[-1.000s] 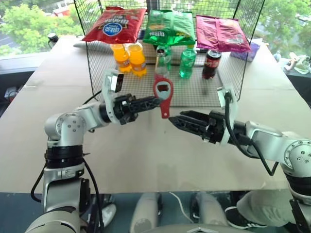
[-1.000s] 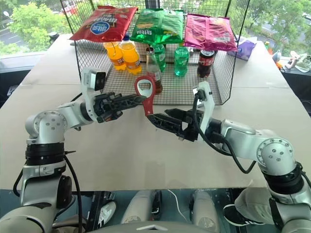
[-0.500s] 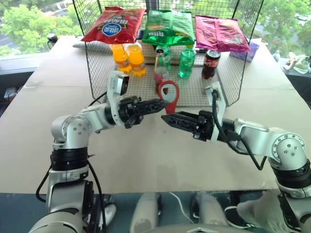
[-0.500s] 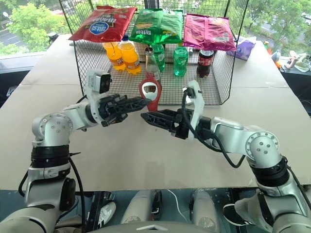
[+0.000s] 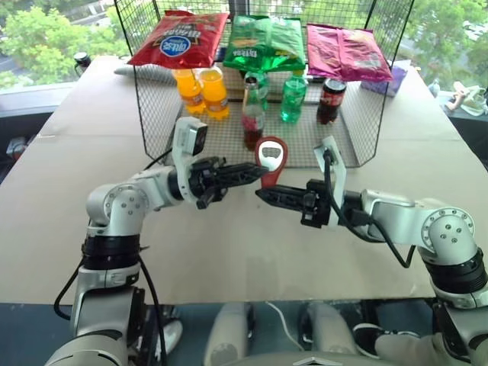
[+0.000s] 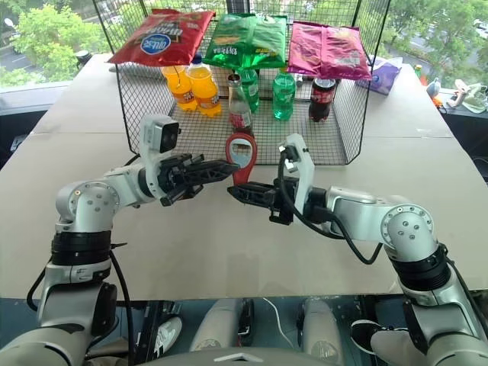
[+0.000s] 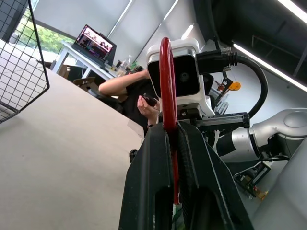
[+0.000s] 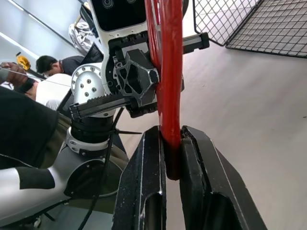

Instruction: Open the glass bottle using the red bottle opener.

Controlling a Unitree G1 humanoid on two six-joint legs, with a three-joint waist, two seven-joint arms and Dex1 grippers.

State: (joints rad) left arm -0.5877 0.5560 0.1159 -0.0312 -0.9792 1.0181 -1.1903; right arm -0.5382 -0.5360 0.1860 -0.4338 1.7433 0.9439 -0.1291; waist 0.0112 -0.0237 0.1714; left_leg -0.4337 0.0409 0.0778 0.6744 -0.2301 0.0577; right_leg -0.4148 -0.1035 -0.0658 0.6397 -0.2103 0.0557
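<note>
At frame centre the red bottle opener (image 5: 271,160) stands upright above the table (image 5: 61,198), ring head up, handle down. The left tool (image 5: 258,169) and the right tool (image 5: 261,194) both clamp its handle from opposite sides. The glass bottle (image 5: 252,112) stands upright in the wire rack (image 5: 152,114) behind, upper centre.

A second ago your right gripper (image 5: 261,194) hung open, apart from the red bottle opener (image 5: 269,159); now it has closed on the opener's handle, just beside your left gripper (image 5: 258,168). The opener has sunk lower, its ring head tipping rightward.
</note>
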